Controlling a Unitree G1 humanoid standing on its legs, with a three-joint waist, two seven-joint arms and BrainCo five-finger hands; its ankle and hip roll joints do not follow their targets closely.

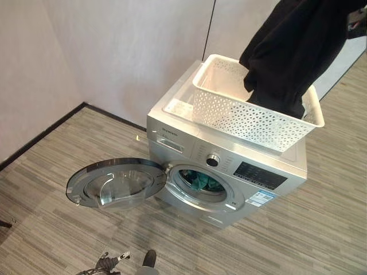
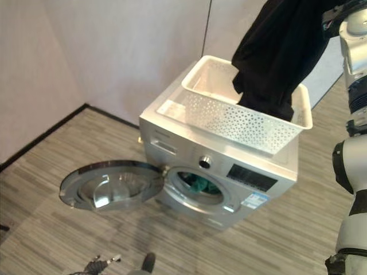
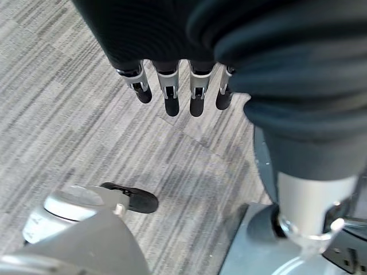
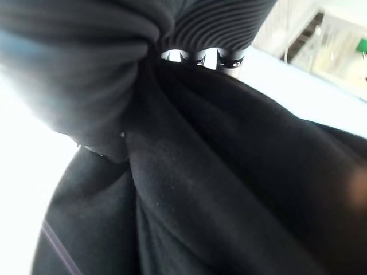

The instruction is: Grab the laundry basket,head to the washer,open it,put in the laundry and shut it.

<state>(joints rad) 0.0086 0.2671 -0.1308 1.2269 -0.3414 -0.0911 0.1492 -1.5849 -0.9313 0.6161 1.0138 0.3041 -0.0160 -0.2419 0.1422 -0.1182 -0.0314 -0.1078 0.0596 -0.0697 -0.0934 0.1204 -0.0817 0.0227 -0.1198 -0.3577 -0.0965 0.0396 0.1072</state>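
- The silver washer [image 1: 229, 172] stands on the striped grey floor [image 1: 51, 177], near the corner of the pale walls [image 1: 114, 51].
- Its round door [image 1: 114, 183] is swung wide open to the robot's left and hangs low over the floor.
- Inside the round hole of the washer you can see something teal [image 1: 206, 183] already lying in the drum.
- A white laundry basket [image 1: 252, 114] with little holes in its sides sits on top of the washer. One end sticks out a bit past the washer's edge.
- A big black cloth [image 1: 287, 51] hangs down from above, up at the right. Its bottom end dips into the basket at the far right end.
- The right hand [image 4: 200, 56] is up high at the top of the black cloth. In the right wrist view the cloth bunches up tight against the hand and covers most of the fingers, so the hand seems to be gripping the cloth.
- The right arm [image 2: 355, 51] comes in along the right side of the right eye view.
- The left hand [image 3: 172, 86] hangs low over the floor. Its fingers [image 3: 197, 94] point straight down, side by side, and they hold nothing.
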